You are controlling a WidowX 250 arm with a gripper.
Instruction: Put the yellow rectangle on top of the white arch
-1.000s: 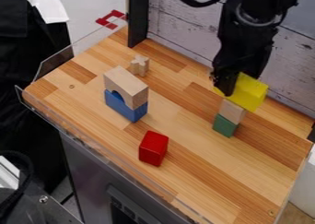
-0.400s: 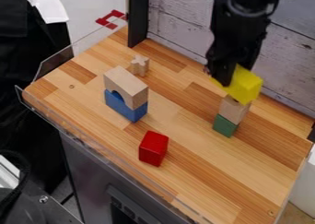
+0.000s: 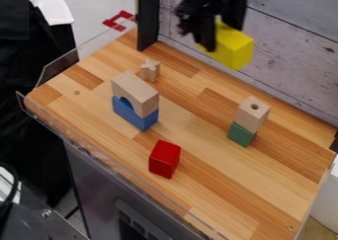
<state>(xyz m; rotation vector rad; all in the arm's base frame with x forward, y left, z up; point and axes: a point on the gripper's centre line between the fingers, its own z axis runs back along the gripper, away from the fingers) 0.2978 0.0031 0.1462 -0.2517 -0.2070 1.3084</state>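
1. My pincer (image 3: 221, 36) is closed on the yellow rectangle (image 3: 235, 50), holding it up in the air over the back of the surface (image 3: 198, 184).
2. Below my pincer and to its left in the view, a small wooden cross (image 3: 150, 70) stands on the surface.
3. Farther down that same side is the white arch (image 3: 140, 92), pale wood, lying on top of a blue block (image 3: 134, 116); my yellow rectangle is well apart from it.
4. Below me and to the right, a pale block with a hole in its top (image 3: 251, 116) sits on a green block (image 3: 241, 135).
5. Farthest below me is a red block (image 3: 164, 160).
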